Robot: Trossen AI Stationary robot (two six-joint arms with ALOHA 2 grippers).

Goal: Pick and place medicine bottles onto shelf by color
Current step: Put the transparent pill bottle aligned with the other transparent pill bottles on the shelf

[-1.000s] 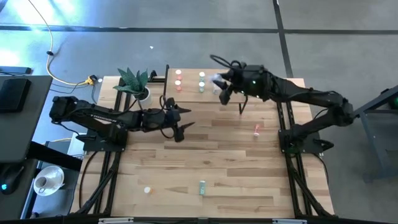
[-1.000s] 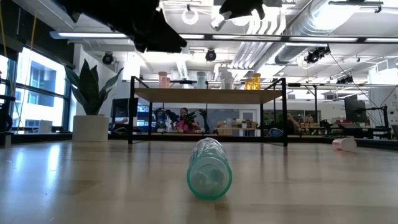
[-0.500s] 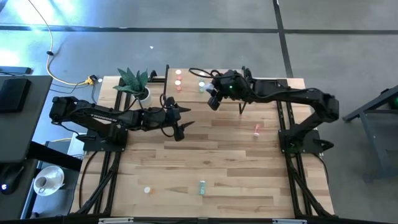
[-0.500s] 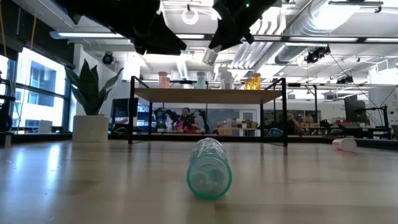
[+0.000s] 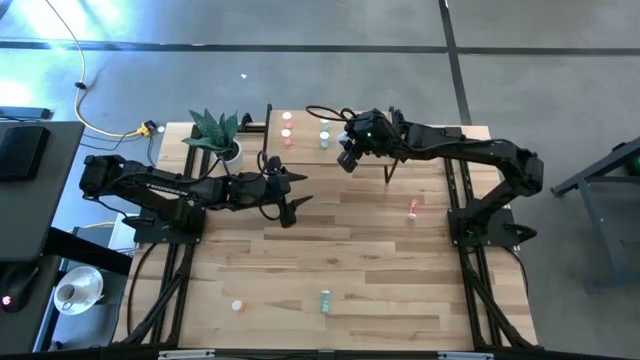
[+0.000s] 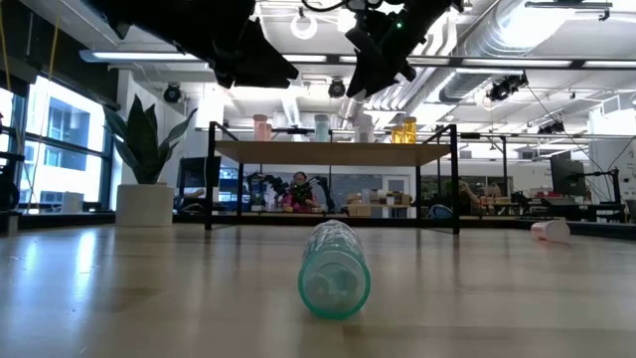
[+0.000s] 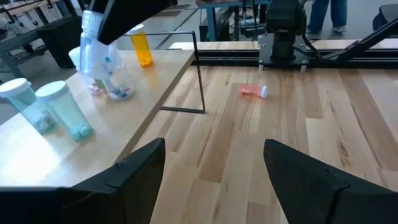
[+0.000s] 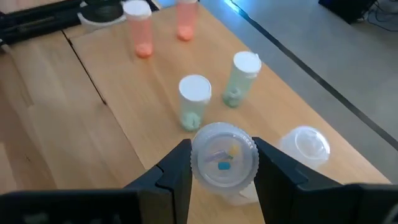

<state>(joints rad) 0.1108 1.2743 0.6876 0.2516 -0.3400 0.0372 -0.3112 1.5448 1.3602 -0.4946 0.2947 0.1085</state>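
My right gripper [image 8: 224, 169] is shut on a clear medicine bottle [image 8: 224, 155] with pills inside and hovers over the shelf [image 5: 305, 128] at the table's far edge. Two pink bottles [image 8: 138, 28] and two green ones [image 8: 194, 102] stand on their bases on the shelf board [image 8: 261, 112]. So do another clear one [image 8: 305, 146] and an orange one [image 7: 143, 50]. My left gripper [image 5: 297, 198] waits open above the table's middle, with nothing between its fingers [image 7: 143, 171]. My right gripper pinches the clear bottle's round wall [image 8: 198, 163] between its two fingers, one on each side. The fingers slant down from the table's right side. The bottle [image 7: 99, 50] hangs nearly upright, cap [image 7: 92, 18] up, clear of the shelf board and beside the standing clear bottle [image 7: 117, 86].
A green bottle [image 5: 325, 300] and a pale one [image 5: 237, 305] lie near the table's front edge. A pink one [image 5: 412, 208] lies at the right. A potted plant [image 5: 218, 135] stands left of the shelf. Bare tabletop stretches across the middle.
My right gripper has come down toward the shelf and a little toward the table's left, tipping its fingers further down. It stays shut on the clear bottle. The last half second brought only a small shift.
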